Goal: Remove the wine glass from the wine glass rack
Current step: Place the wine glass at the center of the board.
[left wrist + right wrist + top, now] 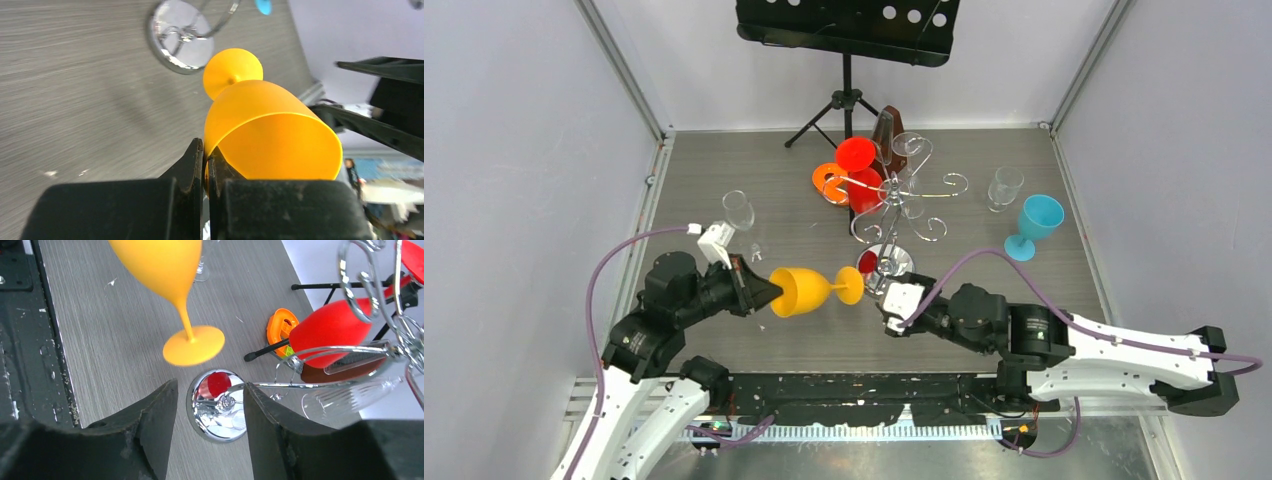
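- Left pincer (759,290): fingers closed together on the rim of the orange wine glass (809,290), with the bowl wall nipped between them.
- Wine glass: is held on its side straight out from the left pincer, mouth at the fingers and foot pointing away. It is clear of every rack arm. It is not touching the tabletop (724,180).
- Right pincer (892,300): fingers apart, gripping nothing. The foot of the wine glass is just ahead of it, to its left.
- Wine glass rack (902,200): directly ahead of the right pincer. In the right wrist view its round mirror base shows in the gap between the spread fingers, apart from both.
- Red glass (864,188): hangs on the rack, beyond the base as seen from the right pincer.
- Clear glass (739,210): stands on the tabletop just beyond the left pincer.
- Blue glass (1034,225): stands well off to the right of the right pincer.
- Music stand (849,30): farthest from both pincers, behind the rack.
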